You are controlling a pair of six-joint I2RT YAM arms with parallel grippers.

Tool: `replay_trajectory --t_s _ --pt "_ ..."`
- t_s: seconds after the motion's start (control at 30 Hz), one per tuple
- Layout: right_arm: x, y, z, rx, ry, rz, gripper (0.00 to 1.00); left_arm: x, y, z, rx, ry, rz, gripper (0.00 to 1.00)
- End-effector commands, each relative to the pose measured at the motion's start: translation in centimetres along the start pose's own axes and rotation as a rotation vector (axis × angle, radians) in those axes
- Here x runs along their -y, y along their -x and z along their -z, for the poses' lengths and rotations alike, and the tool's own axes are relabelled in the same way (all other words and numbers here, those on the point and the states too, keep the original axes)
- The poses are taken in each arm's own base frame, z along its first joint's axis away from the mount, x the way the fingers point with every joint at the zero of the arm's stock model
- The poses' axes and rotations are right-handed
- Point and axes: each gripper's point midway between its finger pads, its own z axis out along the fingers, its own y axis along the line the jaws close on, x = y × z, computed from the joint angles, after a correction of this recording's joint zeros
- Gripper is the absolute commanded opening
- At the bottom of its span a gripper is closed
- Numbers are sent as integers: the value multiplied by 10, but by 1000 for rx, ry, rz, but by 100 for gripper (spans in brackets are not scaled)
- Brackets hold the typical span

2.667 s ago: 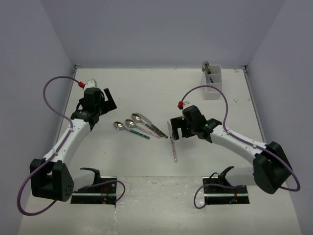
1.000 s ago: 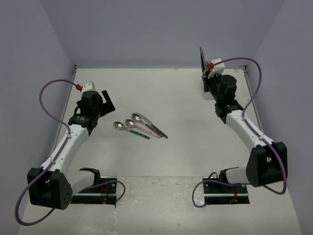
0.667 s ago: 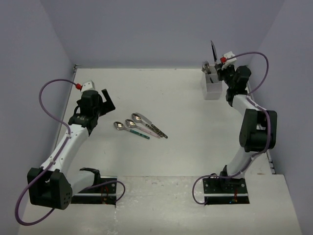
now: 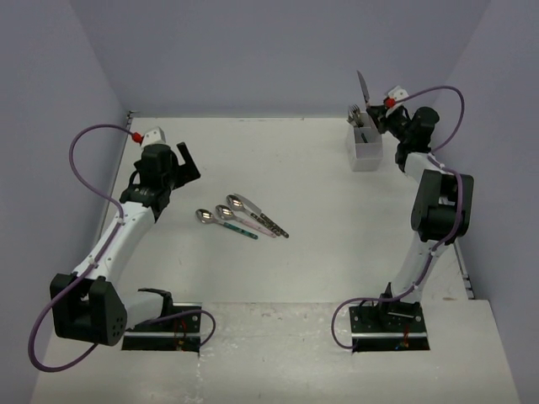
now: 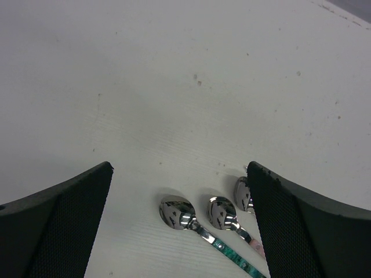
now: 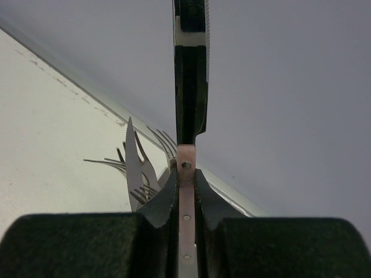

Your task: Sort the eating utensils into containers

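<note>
Three spoons lie side by side mid-table; in the left wrist view their bowls shine between my fingers. The left gripper hovers over them, open, holding nothing. At the back right stands the white container with forks upright in it. My right gripper is beside and above it, shut on a knife with its blade pointing up. The wrist view shows the pink handle pinched between the jaws, with fork tines and another knife blade behind.
Grey walls close the table at the back and both sides, right behind the container. The two arm bases sit at the near edge. A purple cable loops over the right arm.
The right arm lifted the knife from mid-table and carried it to the back right, above the container. The left gripper shifted slightly back and stayed open.
</note>
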Motion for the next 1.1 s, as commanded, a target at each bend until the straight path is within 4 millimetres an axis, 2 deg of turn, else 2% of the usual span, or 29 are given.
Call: replay_trajectory --t_s 0.0,0.2,0.23,0.33,0.43,0.5,0.57,0.6,0.63,0.67,0.7,0.73,0.77,0.83,0.9,0.93,0.97,1.0,1.03,1.07 --pt "0 -1 5 2 19 32 8 11 30 9 84 -27 -5 100" --pt "-5 -13 9 -32 17 9 12 8 30 12 86 -21 -11 100" --pt "-3 -14 9 -37 4 10 19 8 29 12 84 -20 -10 100" --pt "8 -17 12 -57 -55 2 29 7 27 13 80 -16 -10 100" --pt "12 -8 16 -49 -73 7 32 3 21 14 62 -6 -12 100" --pt "13 7 20 -32 -79 23 48 0 19 16 59 2 -8 100" --pt "11 15 24 -29 -85 26 53 0 18 17 61 -1 -2 100" --pt "11 33 28 -9 -93 40 56 1 17 17 58 -4 -1 100" --pt "8 39 32 -4 -93 25 62 0 17 18 59 -4 1 100" --pt "4 46 33 -2 -97 18 76 0 17 19 61 -4 5 100" --pt "0 55 35 2 -101 12 84 0 16 19 59 -5 5 100" --pt "-5 72 42 8 -113 5 95 0 14 19 58 -5 14 100" --pt "-13 80 40 7 -136 -7 99 -1 14 19 57 -3 18 100" --pt "-32 102 48 4 -142 2 99 -5 7 16 31 21 24 100" --pt "-60 115 39 -39 -183 22 99 -7 3 14 12 34 25 100" --pt "-76 119 45 -85 -183 2 99 -8 -2 12 -4 41 28 100" --pt "-127 129 38 -112 -98 -39 99 -9 -7 11 -17 44 37 100" --pt "-127 126 39 -120 -110 -54 99 -9 -9 11 -22 44 36 100" --pt "-164 129 39 -151 -35 -81 99 -10 -10 11 -25 45 43 100" --pt "-178 124 40 -185 -37 -98 99 -12 -14 11 -30 50 43 100"
